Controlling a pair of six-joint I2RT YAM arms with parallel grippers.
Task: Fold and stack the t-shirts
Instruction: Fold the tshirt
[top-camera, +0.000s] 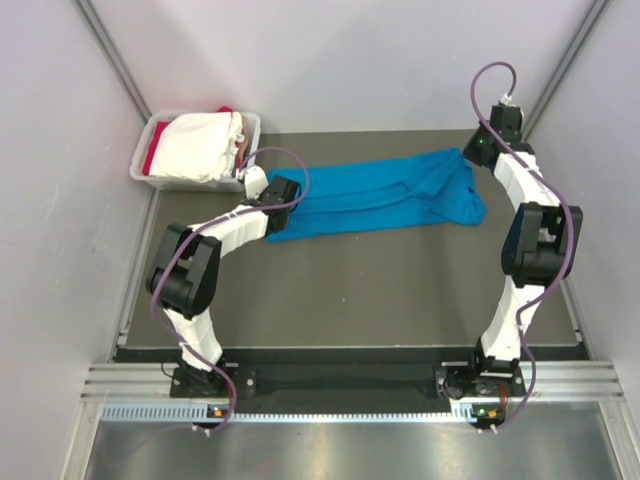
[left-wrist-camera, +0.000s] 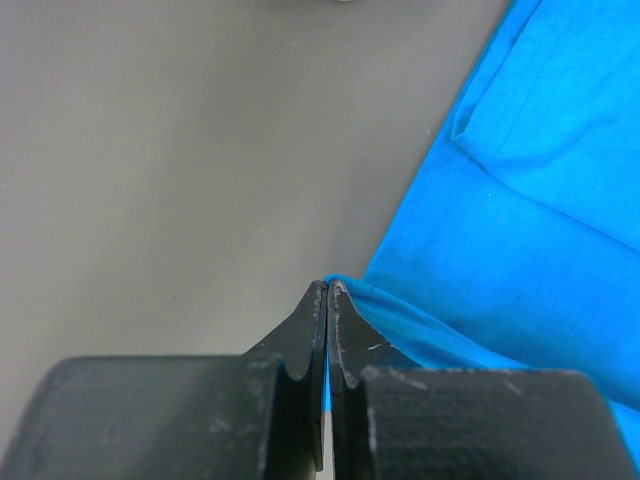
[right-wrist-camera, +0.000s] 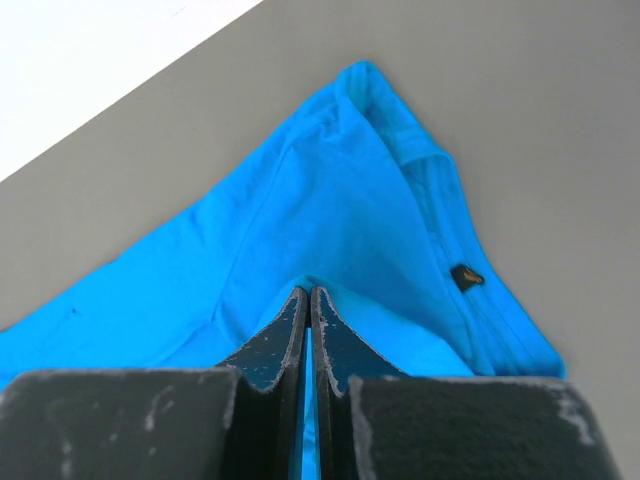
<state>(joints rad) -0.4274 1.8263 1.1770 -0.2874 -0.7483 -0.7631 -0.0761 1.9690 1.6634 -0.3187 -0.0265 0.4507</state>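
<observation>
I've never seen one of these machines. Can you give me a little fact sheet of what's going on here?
Main item: bright blue cloth t-shirt, stretched lengthwise on dark grey table
Left claw: shut, pinching shirt's left end
Right claw: shut, pinching shirt's right end
Far left corner: pale grey plastic tub holding white cloth garment atop red cloth

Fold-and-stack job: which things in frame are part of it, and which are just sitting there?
Part of the job:
- blue t-shirt, stretched along the table, left end pinched by the left gripper, right end by the right gripper
- white shirt and red shirt, bundled in the grey tub

Just there:
- grey tub
- table
</observation>
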